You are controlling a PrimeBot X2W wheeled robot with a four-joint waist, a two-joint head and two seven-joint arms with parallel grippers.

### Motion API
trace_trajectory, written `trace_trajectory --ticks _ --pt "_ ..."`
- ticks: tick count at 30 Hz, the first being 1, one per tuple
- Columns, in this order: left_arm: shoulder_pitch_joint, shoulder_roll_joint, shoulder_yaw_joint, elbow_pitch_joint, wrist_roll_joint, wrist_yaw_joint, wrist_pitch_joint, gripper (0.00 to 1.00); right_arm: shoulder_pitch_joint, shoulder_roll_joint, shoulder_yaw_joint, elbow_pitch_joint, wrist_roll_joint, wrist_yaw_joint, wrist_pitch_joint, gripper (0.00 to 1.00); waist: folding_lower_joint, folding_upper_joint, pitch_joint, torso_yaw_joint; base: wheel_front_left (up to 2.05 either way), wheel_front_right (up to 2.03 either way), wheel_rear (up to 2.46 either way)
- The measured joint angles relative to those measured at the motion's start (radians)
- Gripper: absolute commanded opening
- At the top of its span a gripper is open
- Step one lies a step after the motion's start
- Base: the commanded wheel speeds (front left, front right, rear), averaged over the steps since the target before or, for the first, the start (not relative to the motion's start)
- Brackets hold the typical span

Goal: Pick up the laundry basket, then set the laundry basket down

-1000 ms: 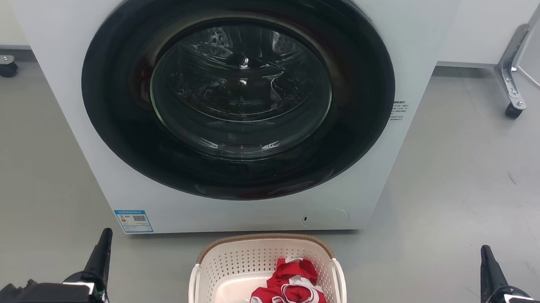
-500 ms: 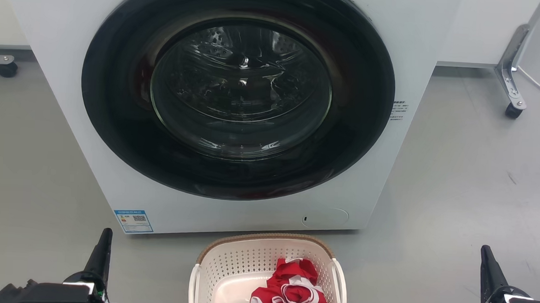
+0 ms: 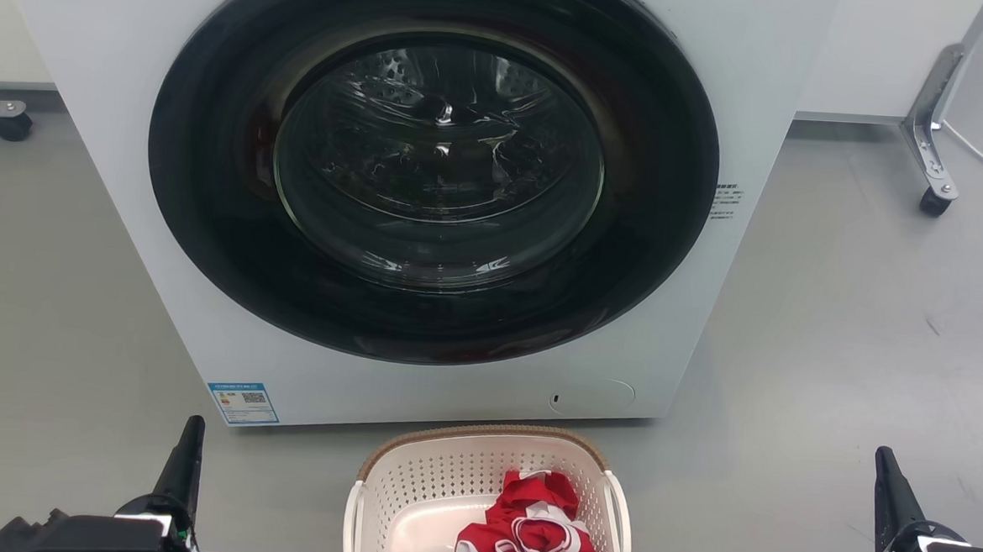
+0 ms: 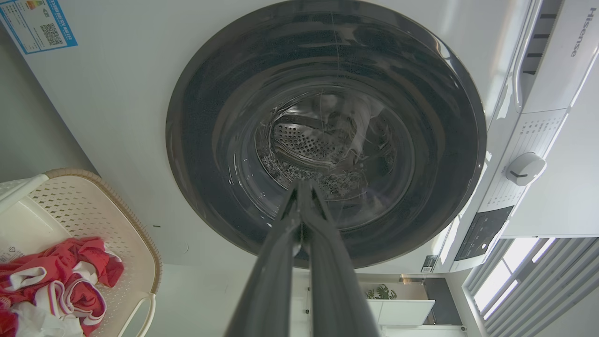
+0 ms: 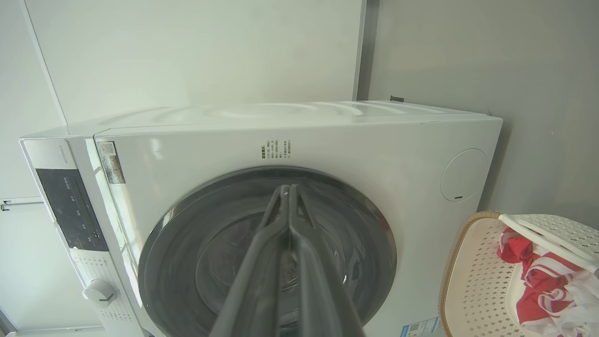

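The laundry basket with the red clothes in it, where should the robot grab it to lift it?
Probably by its two white loop handles, the left handle and the right handle, on the sides of the cream-white perforated plastic basket. The left hand and right hand sit wide of it, one each side, so each should come inward from its own side.

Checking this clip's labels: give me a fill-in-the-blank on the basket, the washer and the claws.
The laundry basket stands before the washer, whose door is ____.
The garment inside the basket is red and ____.
The left claw and right claw are both ____, touching nothing.
Missing: closed; white; shut.
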Motion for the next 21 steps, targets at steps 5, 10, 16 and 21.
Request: trace_trajectory --ticks 5,10,16,21 --pt "0.000 0.000 0.000 0.000 0.000 0.000 0.000 0.00 0.000 0.000 0.000 0.000 0.000 0.000 0.000 0.00 0.0000 0.0000 0.000 0.000 0.00 0.00 0.00" --pt "0.000 0.000 0.000 0.000 0.000 0.000 0.000 0.00 0.000 0.000 0.000 0.000 0.000 0.000 0.000 0.00 0.0001 0.0000 0.000 0.000 0.00 0.00 0.00" --pt "0.000 0.000 0.000 0.000 0.000 0.000 0.000 0.00 0.000 0.000 0.000 0.000 0.000 0.000 0.000 0.00 0.0001 0.0000 0.000 0.000 0.00 0.00 0.00" --pt "0.000 0.000 0.000 0.000 0.000 0.000 0.000 0.00 0.000 0.000 0.000 0.000 0.000 0.000 0.000 0.00 0.0001 0.0000 0.000 0.000 0.00 0.00 0.00"
